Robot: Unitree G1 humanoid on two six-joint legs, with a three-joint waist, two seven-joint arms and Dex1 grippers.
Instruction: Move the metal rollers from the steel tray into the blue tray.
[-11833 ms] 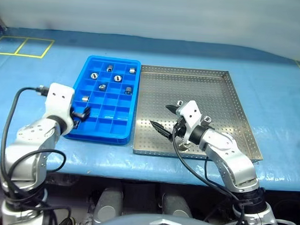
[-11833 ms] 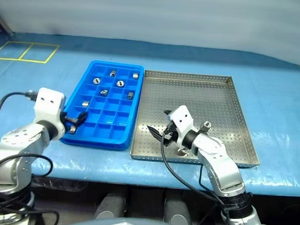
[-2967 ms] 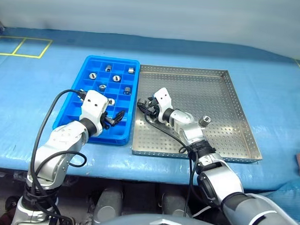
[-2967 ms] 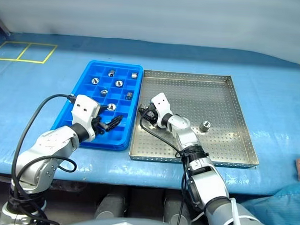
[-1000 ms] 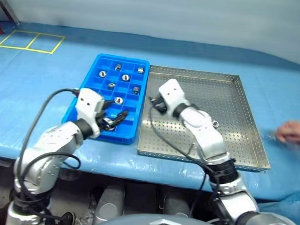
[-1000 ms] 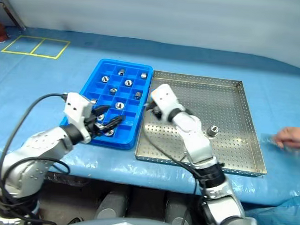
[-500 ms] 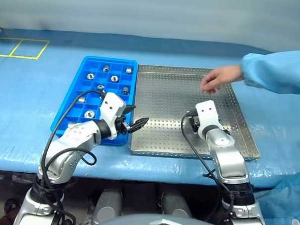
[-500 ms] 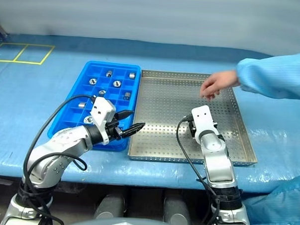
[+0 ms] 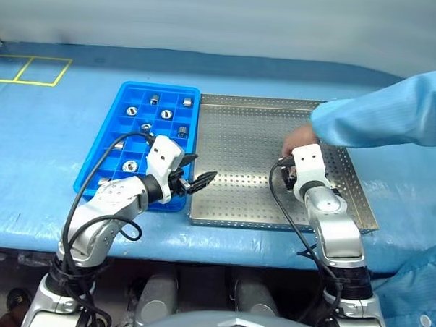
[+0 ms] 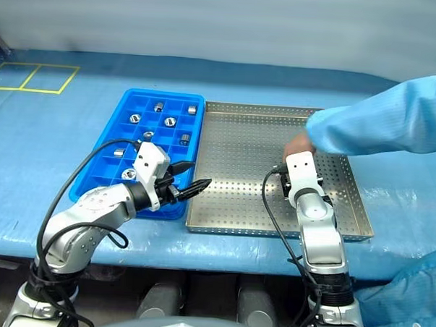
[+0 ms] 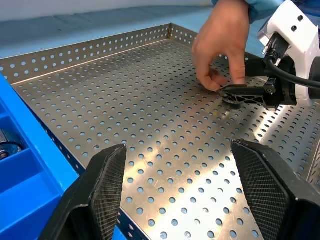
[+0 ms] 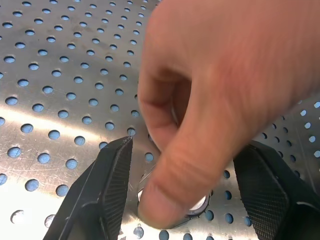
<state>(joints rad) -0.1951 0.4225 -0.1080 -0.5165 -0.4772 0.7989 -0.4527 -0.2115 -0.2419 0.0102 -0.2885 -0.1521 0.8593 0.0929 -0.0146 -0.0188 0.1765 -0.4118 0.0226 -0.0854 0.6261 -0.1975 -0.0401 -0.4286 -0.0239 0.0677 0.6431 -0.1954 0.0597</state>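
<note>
The steel tray (image 9: 241, 135) lies in the middle of the table, with the blue tray (image 9: 163, 86) against its left side. Several metal rollers (image 9: 166, 114) sit in the blue tray's compartments. One roller (image 12: 198, 206) rests on the steel tray's right part, under a person's hand (image 9: 295, 142) whose fingertips touch it. My right gripper (image 12: 186, 147) is open, its fingers (image 12: 116, 175) standing on either side of that hand and roller. My left gripper (image 9: 202, 167) is open and holds nothing, hovering over the steel tray's near left edge.
A light blue sleeve (image 9: 379, 116) reaches in from the right across the steel tray's far right corner. The trays sit on a blue table cover (image 9: 44, 156) with yellow tape lines (image 9: 27, 67) at the far left.
The person's hand has come down from the tray's far right part to the roller between my right gripper's fingers. Before that, my right arm swung right, away from the blue tray.
</note>
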